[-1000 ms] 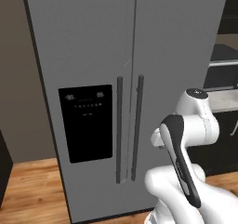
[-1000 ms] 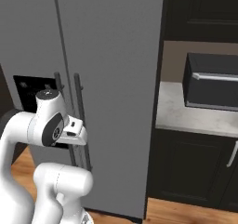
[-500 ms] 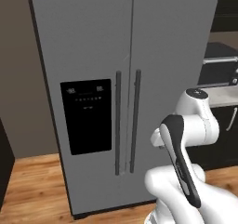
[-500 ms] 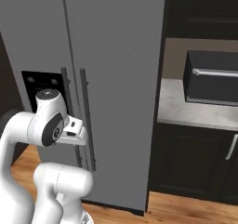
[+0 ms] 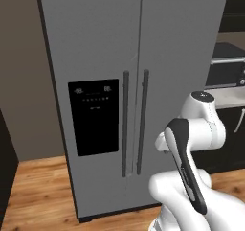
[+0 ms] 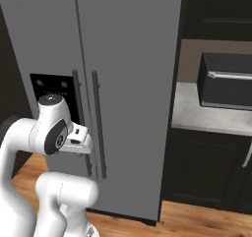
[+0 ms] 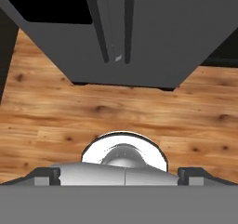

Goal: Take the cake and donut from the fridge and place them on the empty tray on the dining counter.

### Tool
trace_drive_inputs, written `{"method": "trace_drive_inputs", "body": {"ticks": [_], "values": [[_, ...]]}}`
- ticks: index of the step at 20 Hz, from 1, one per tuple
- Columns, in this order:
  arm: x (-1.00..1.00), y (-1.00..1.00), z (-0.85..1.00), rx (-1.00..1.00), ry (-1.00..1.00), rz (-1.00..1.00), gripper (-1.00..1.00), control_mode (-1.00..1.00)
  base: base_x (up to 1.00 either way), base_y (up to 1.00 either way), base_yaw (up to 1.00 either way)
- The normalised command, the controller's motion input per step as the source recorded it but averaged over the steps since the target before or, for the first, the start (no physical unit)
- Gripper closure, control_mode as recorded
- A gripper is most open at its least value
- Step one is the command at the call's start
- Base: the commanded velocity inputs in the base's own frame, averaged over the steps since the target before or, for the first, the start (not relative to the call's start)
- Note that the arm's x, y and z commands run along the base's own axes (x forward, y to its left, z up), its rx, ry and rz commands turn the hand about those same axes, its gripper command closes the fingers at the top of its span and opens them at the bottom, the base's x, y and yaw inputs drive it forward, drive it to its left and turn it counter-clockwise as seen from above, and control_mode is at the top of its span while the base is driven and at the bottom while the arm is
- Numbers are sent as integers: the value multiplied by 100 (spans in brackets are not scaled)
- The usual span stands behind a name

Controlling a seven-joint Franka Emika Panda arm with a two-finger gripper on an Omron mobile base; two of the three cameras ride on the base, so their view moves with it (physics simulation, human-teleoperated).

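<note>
Hand view: fridge ahead of the end effector, its opening unclear.

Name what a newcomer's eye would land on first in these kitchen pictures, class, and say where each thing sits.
The tall grey fridge dominates the middle, both doors shut, with its black dispenser panel on the left door beside the two long handles. In front of it rises the folded white arm. To the fridge's right, a dark microwave sits on a pale counter.

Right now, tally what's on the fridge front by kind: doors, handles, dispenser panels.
Fridge doors: 2
Vertical handles: 2
Black dispenser panel: 1
Total: 5
</note>
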Motion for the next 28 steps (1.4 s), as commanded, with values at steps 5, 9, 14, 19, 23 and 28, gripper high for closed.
{"method": "trace_drive_inputs", "body": {"ticks": [5, 9, 14, 19, 23, 28], "values": [[0, 0, 0, 0, 0, 0, -100, 100, -38, 26, 0], [0, 0, 0, 0, 0, 0, -100, 100, -38, 23, 0], [0, 0, 0, 0, 0, 0, -100, 100, -31, 22, 0], [-14, 20, 0, 0, -3, 0, -100, -100, -4, 4, 0], [-2, 40, -5, -9, -10, 0, -100, -100, 0, 0, 0], [19, 23, -9, -18, -14, -6, -100, -100, 0, 0, 0]]}}
